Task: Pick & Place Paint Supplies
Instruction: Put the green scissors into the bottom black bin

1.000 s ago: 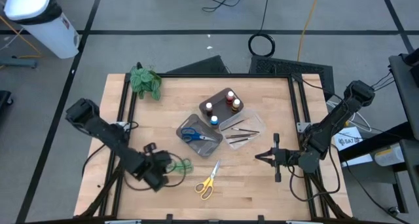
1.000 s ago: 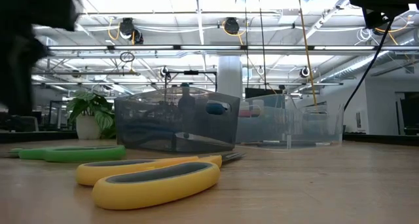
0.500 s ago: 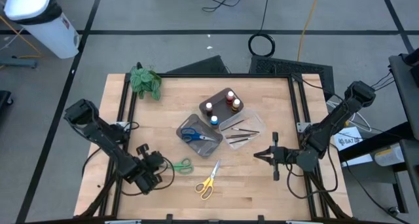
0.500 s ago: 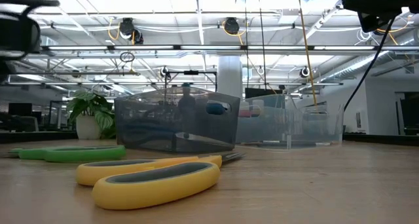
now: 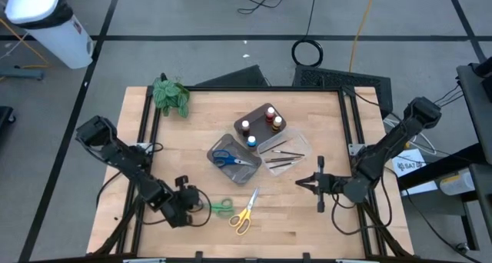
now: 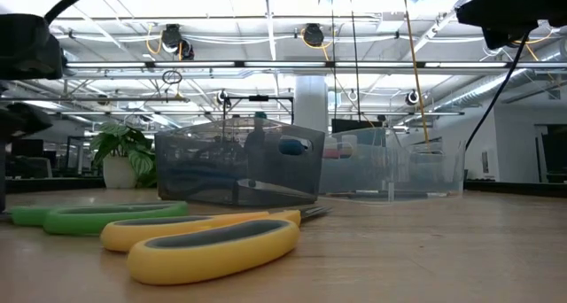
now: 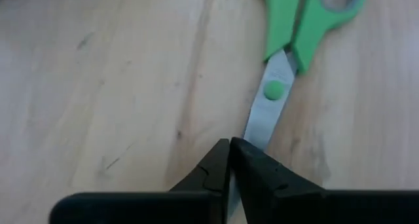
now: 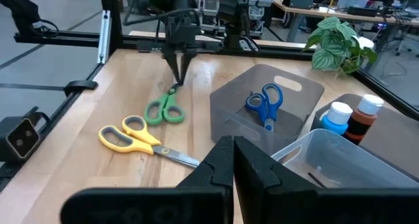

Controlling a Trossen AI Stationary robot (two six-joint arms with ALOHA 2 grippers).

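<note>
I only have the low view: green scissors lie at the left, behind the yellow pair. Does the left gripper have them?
Observer: Yes. The left wrist view shows the left gripper pinched shut on the blade of the green-handled scissors.
Operator: Where are the blue scissors?
Observer: The blue-handled scissors lie inside the grey plastic tray.
Operator: And the right gripper?
Observer: The right gripper is shut and empty, near the clear plastic tray.
</note>
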